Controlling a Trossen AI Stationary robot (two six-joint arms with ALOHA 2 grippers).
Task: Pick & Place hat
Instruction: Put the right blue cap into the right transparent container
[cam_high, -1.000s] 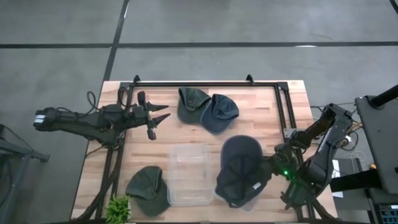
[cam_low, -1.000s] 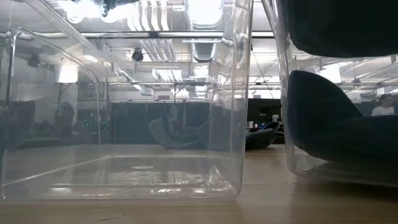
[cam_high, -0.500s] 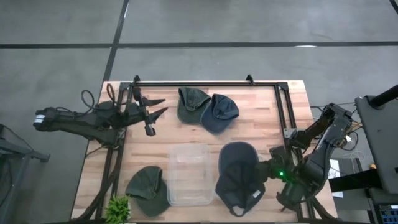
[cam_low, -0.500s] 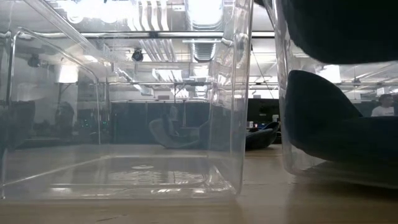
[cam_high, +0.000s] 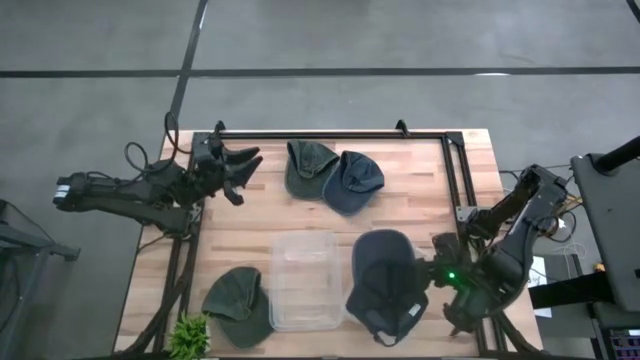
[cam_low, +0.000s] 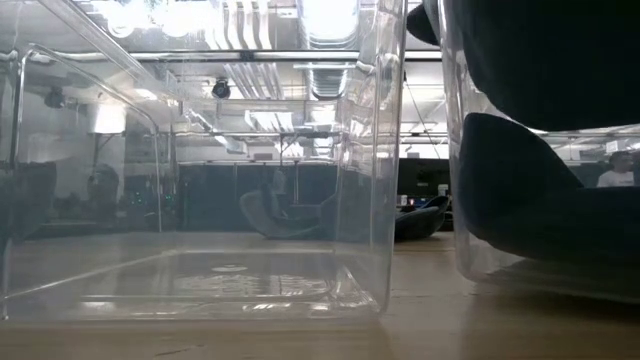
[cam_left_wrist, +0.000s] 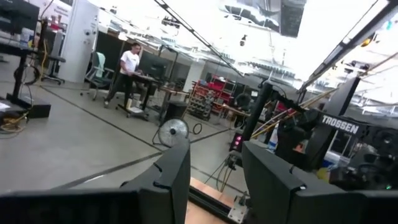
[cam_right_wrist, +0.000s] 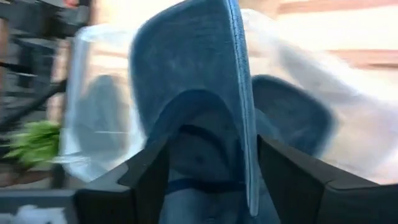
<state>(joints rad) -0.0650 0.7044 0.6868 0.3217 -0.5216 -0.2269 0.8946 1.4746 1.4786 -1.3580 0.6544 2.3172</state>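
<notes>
Hat (cam_high: 385, 285) first: from above, the dark navy cap is above the table, over a second clear bin just to the right of the clear plastic bin (cam_high: 304, 280), its left edge touching or overlapping the bin's right wall. The right gripper (cam_high: 436, 274) sits at the cap's right edge; from up here I cannot tell whether its fingers touch the cloth. Two more caps, a green one (cam_high: 308, 167) and a blue-grey one (cam_high: 354, 181), rest touching each other near the far rail, and another green cap (cam_high: 238, 303) lies left of the bin beside a small green plant (cam_high: 190, 335). The left gripper (cam_high: 245, 166) hangs over the table's far left corner, fingers parted around nothing.

Down at table height, the clear bin's wall (cam_low: 375, 160) fills most of the picture, and the dark cap (cam_low: 540, 130) bulks large on the right, above another cap in the second bin.

Looking along the left wrist, its two fingers (cam_left_wrist: 177, 177) stand apart with only the room between them, where a person (cam_left_wrist: 127, 68) stands at a desk far off.

Looking along the right wrist, the fingers (cam_right_wrist: 149, 177) are spread wide, and the navy cap (cam_right_wrist: 199, 118) lies between and beyond them, unclamped, with the bin (cam_right_wrist: 87, 106) behind it.
</notes>
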